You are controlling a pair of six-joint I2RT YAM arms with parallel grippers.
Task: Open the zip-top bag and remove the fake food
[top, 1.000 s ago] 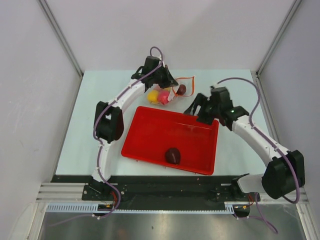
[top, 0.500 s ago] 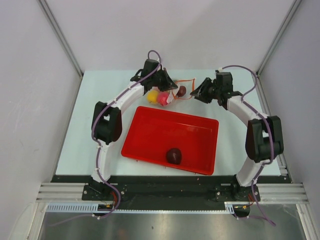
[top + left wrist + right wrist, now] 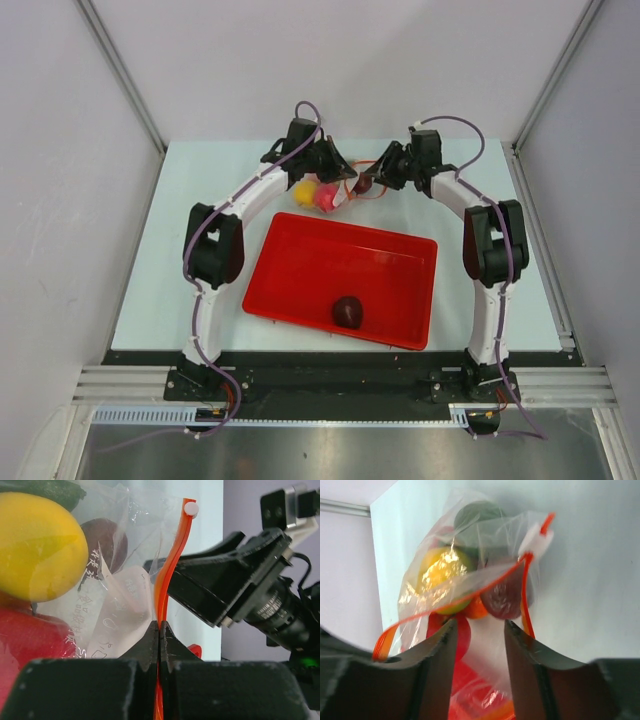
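Bag (image 3: 347,188) lies by the middle of the tabletop's (image 3: 200,200) far edge, left end effector (image 3: 159,630) pinching its orange zip strip (image 3: 172,565), right end effector (image 3: 480,625) spread before the mouth; judged best: enter between the lips, close on the maroon toy fruit (image 3: 502,600), not plastic.

The zip-top bag (image 3: 465,577) is clear, crinkly, glossy plastic; the red tray (image 3: 325,262) is smooth shiny plastic.
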